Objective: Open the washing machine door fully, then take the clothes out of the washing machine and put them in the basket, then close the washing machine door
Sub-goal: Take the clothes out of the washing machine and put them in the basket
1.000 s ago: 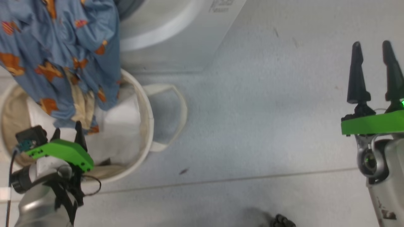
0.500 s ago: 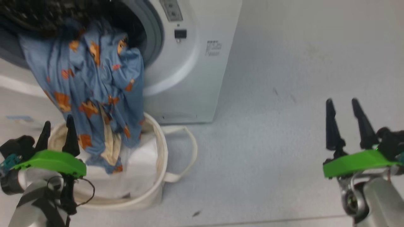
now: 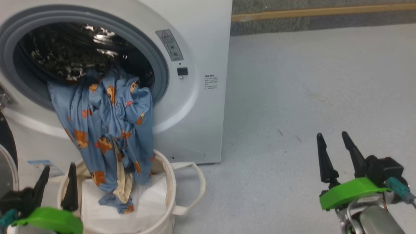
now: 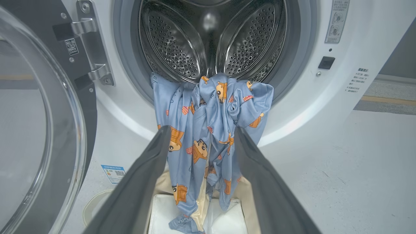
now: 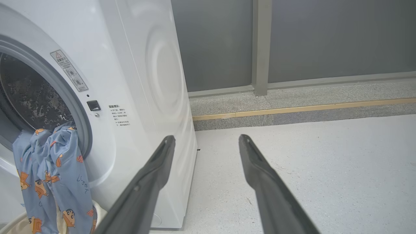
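The white washing machine [image 3: 201, 48] stands with its drum open. Its door [image 4: 32, 130], black-rimmed with clear glass, is swung out to the left. The blue printed clothes [image 3: 107, 130] hang from the drum lip over the grey gasket, and their lower end lies inside the cream basket [image 3: 170, 195] in front of the machine. My left gripper [image 3: 58, 167] is open at the basket's near left rim, short of the clothes [image 4: 211, 130] and pointing at them. My right gripper [image 3: 332, 136] is open and empty over bare floor, well right of the machine [image 5: 146, 81].
A plain white sheet [image 3: 146, 201] lines the basket. A blue sticker [image 4: 112, 174] sits low on the machine's front. Pale floor [image 3: 292, 97] stretches to the right, ending at a grey kerb with a yellow strip [image 5: 292, 110] below a dark wall.
The head camera has tilted up, bringing the open drum into view. The clothes still hang from the drum into the basket. Both grippers stay open.
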{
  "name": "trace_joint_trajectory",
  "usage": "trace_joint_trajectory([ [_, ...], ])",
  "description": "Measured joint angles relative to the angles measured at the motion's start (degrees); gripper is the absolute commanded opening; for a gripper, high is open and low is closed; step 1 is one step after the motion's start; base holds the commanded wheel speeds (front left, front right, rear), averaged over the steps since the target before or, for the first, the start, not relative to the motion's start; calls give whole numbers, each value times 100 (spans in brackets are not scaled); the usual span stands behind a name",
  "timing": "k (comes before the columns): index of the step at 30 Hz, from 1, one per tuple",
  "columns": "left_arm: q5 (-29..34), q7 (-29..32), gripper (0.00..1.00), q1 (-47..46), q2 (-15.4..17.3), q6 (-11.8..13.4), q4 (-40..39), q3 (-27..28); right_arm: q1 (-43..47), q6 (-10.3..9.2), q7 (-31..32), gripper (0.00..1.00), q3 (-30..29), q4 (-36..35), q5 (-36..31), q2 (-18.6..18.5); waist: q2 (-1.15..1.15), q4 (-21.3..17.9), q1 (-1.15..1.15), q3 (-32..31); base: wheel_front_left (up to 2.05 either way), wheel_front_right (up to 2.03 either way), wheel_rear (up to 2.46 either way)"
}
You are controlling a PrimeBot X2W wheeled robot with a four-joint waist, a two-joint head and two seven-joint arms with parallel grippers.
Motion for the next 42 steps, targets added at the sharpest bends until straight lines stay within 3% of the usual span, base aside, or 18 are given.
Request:
trace_joint_trajectory([
  [7,-105,434,100,817,31,96,-1001,-2,131,0,1,100,48,58,-3,0,0,19,0,-247,0,0,0],
  [16,-140,561,100,1197,3,244,-1404,-76,197,0,1,100,191,108,-3,-12,0,173,0,-409,0,0,0],
  [42,-257,610,100,1248,-46,293,-1469,-148,198,0,1,100,201,119,-2,-24,0,215,0,-389,0,0,0],
])
